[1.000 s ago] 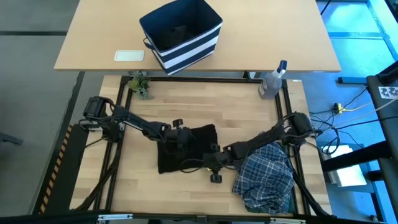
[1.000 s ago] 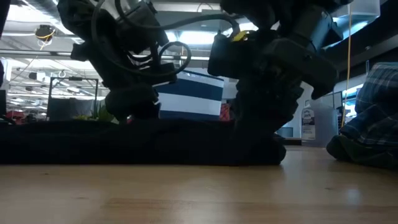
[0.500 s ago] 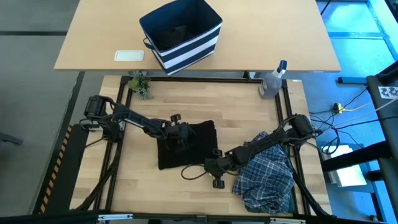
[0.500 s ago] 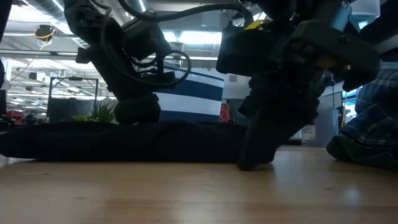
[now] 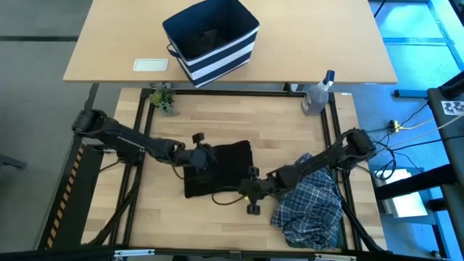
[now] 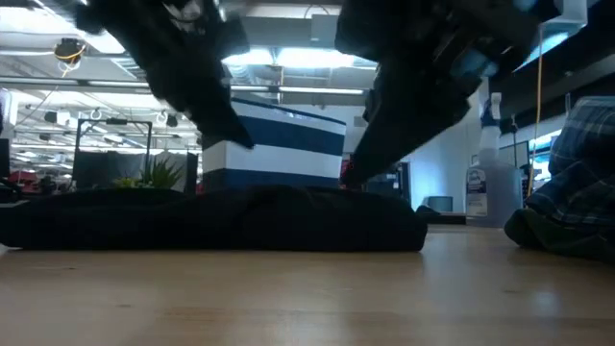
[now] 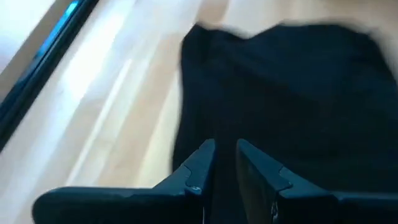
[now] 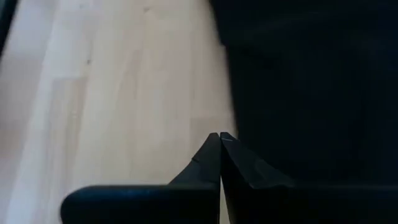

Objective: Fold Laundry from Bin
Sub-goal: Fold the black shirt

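I am lifting both tools away from the black garment (image 5: 221,170), which is lying flat as a folded block on the table (image 5: 239,116). A second ago both were pressing down on it; now they are rising away from it, so this fold looks finished to me. My left tool (image 5: 197,154) is hanging at the cloth's left edge, its fingers (image 7: 198,167) standing slightly apart with nothing between them. My right tool (image 5: 245,190) is clenched tight on nothing, at the cloth's near right corner over bare wood.

The plaid shirt (image 5: 310,206) is lying crumpled near my right arm (my likely next piece, I judge). The bin (image 5: 212,40) is standing on the farther table, well apart; whether something dark remains inside I cannot tell.
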Motion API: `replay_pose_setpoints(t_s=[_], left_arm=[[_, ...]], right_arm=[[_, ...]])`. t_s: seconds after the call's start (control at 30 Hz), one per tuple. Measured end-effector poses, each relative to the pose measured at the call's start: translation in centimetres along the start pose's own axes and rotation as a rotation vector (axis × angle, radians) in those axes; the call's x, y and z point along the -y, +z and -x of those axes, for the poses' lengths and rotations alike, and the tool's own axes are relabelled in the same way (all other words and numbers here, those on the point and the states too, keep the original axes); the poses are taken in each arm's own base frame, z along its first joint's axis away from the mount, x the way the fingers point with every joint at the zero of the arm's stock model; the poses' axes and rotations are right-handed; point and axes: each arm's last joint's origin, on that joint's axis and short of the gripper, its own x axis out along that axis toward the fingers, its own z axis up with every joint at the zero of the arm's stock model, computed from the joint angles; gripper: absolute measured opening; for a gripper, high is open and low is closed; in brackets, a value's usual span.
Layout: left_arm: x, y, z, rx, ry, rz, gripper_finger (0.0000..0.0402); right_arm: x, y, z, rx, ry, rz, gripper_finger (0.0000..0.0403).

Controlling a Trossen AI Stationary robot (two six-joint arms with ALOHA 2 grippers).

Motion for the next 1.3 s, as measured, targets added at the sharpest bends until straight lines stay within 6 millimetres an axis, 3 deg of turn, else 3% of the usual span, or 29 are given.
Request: replay_pose_setpoints(t_s=[0.17,0.3,0.47,0.63,0.9,1.13,1.3], left_arm=[[2.6,-0.1,1.8,0.047,-0.093,0.018,0.0059],[5.1,-1.2,2.1,0.026,-0.148,0.031,0.0059],[7.6,-2.4,1.2,0.016,-0.172,0.048,0.0059],[8.7,-4.0,-0.7,-0.048,-0.141,0.058,0.0059],[9.1,-5.2,-1.6,-0.132,-0.165,0.044,0.0059],[7.5,-3.5,1.7,-0.083,-0.169,0.016,0.0059],[5.6,-2.8,4.1,-0.022,-0.020,-0.018,0.0059]], right_arm=[[1.7,0.7,-0.2,0.026,-0.053,-0.037,0.0000],[2.9,1.2,-0.4,0.048,-0.082,-0.047,0.0000],[3.7,2.0,-0.5,0.098,-0.075,-0.044,0.0000],[4.3,1.4,-1.6,0.055,-0.100,-0.053,0.0000],[4.7,0.1,-3.2,-0.024,-0.126,-0.100,0.0000],[4.1,1.5,-0.7,0.040,-0.066,-0.091,0.0000],[3.9,2.5,1.0,0.104,-0.072,-0.046,0.0000]])
